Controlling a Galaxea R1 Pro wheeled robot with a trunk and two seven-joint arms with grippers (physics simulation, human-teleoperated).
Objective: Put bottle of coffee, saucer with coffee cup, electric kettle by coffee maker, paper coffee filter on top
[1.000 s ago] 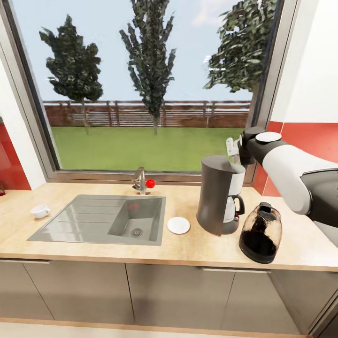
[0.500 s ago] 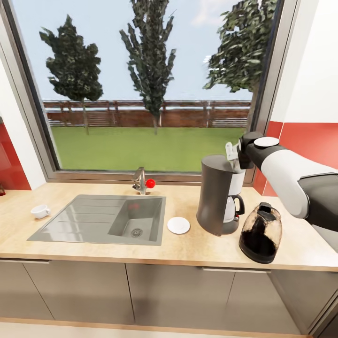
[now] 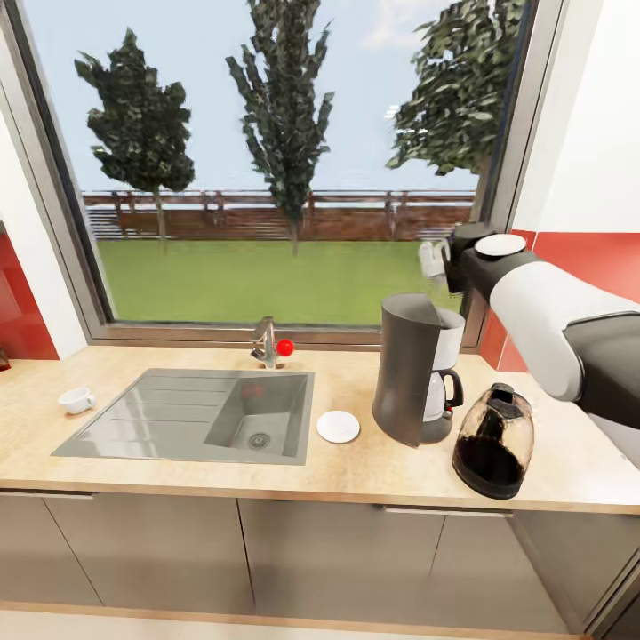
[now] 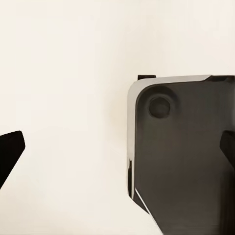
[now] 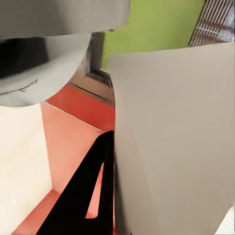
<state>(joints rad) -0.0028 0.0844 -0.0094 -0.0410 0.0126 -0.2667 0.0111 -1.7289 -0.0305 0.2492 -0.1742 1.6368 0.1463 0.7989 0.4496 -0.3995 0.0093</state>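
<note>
Holding a paper filter (image 3: 433,259) pinched in its fingers, the right gripper (image 3: 442,262) hangs just above the coffee maker (image 3: 416,370) on the surface (image 3: 373,462), w/ saucer (image 3: 338,427) & kettle (image 3: 493,441) beside it.

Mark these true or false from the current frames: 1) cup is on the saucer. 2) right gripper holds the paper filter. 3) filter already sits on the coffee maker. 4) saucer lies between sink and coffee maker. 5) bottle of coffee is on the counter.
1) False. The coffee cup stands alone at the sink's far left; the saucer is bare.
2) True. The right gripper is shut on the paper coffee filter.
3) False. The filter is held in the air, above the coffee maker.
4) True.
5) True. The bottle of coffee stands on the countertop beside the coffee maker.
</note>
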